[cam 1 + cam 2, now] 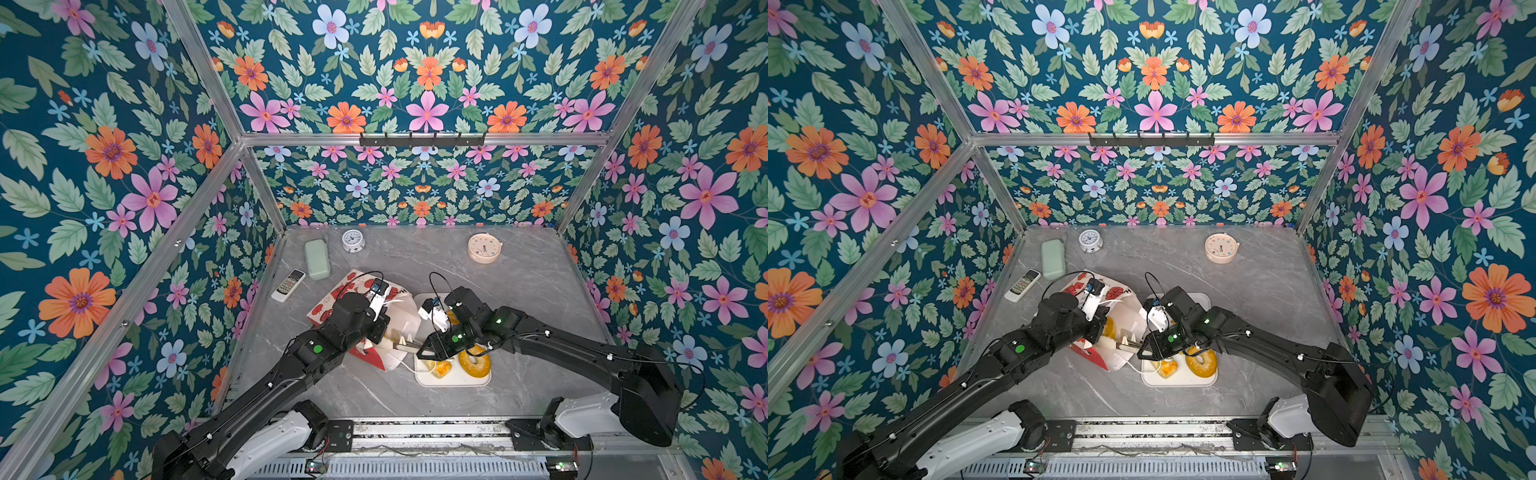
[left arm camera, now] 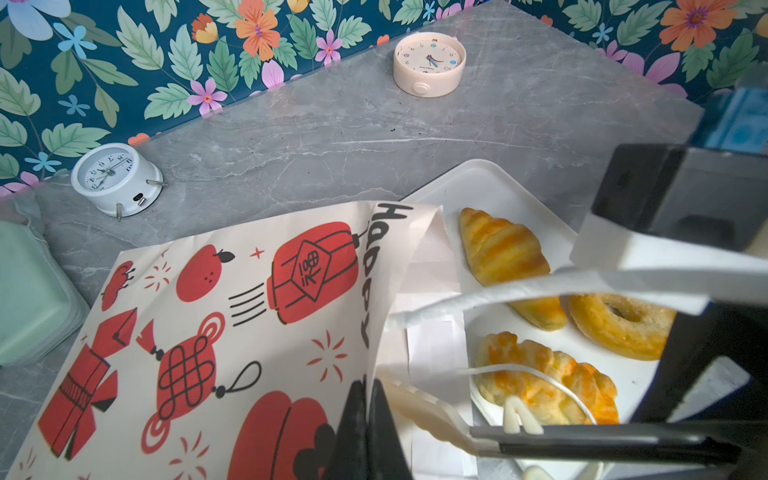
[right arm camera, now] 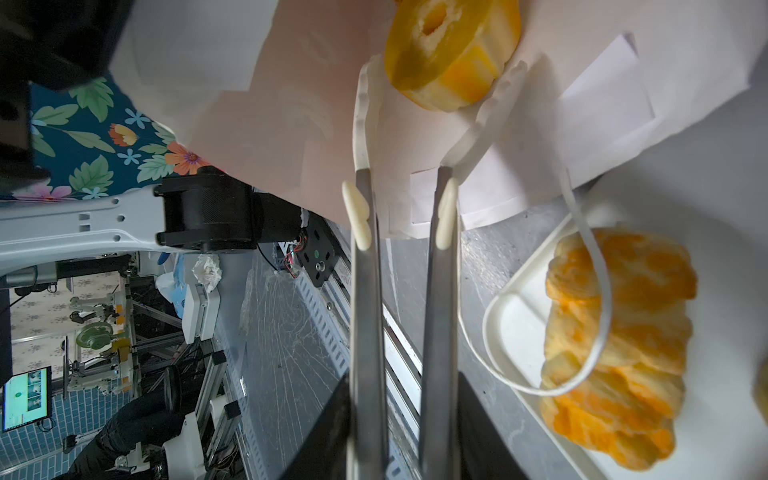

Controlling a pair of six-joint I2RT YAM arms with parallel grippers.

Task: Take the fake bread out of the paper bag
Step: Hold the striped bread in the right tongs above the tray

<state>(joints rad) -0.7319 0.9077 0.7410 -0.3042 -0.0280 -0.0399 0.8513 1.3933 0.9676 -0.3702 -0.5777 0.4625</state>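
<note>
while the bagel (image 1: 473,372) sits on the near tray (image 1: 457,380), the right gripper (image 3: 442,70) flanks the likely light, glossy fluted bun (image 3: 453,41) in the paper bag (image 2: 208,311) mouth at nine o'clock (clamped? cannot tell); squeeze its sides softly. left gripper (image 2: 368,415) pinches the bag's rim.

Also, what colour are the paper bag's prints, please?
Red and black on the white paper bag, best in the left wrist view.

Showing matt, creased paper with flat red print on the paper bag (image 2: 216,332). Looking smooth and faintly glossy on the fluted bun (image 3: 453,54), rougher and pitted on the braided roll (image 3: 615,345). Appearing as smooth white plastic on the tray (image 3: 519,332), brushed metal with cream plastic tips on the fingers (image 3: 365,332), polished grey marble on the surface (image 2: 332,137).
</note>
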